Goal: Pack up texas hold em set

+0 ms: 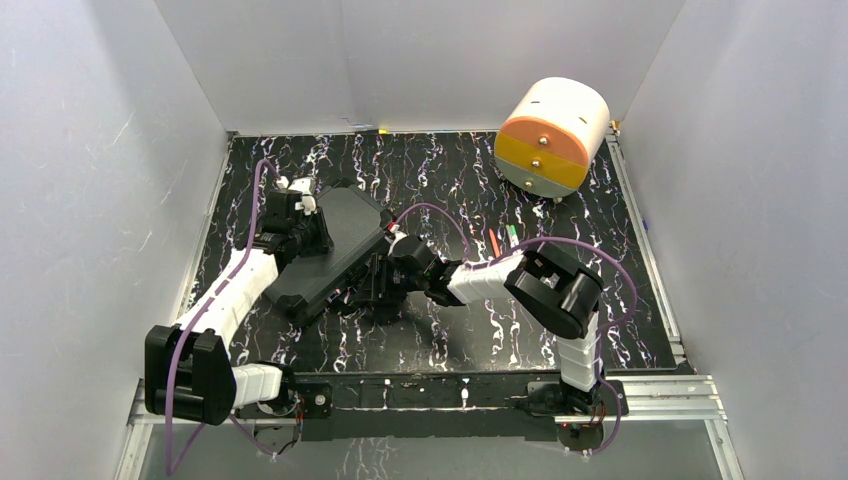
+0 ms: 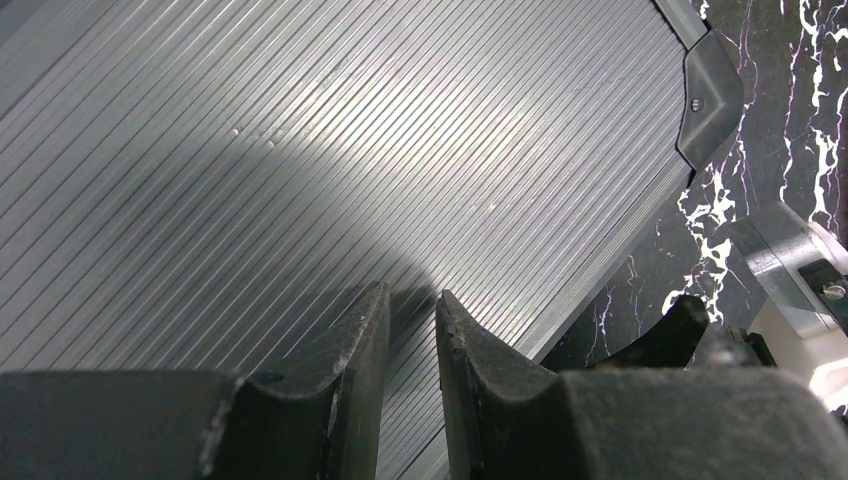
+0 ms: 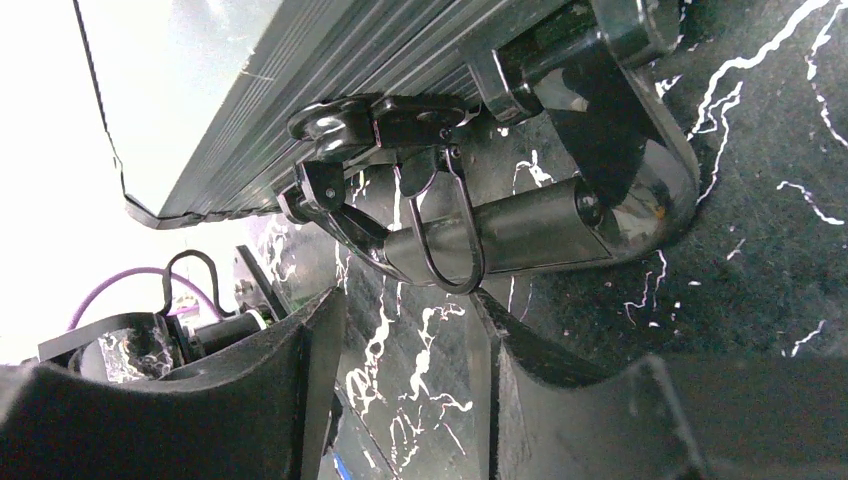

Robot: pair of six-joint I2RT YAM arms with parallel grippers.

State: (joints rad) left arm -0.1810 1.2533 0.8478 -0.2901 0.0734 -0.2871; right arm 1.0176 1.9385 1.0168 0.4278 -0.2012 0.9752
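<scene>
Left end effector (image 2: 410, 295) sat near-clenched, empty, at the case lid (image 2: 300, 150). Right end effector (image 3: 410, 300) was parted, grasping nothing. It needed centring on the latch (image 3: 445, 230) before clenching.

The black rectangular case (image 1: 330, 250) is seen closed, laid askew on the marbled table (image 1: 450, 340), left of centre, its lid finely ribbed. A tubular handle (image 3: 530, 235) is mounted on one edge, and beside it a latch (image 3: 400, 150) with a wire loop hanging.
</scene>
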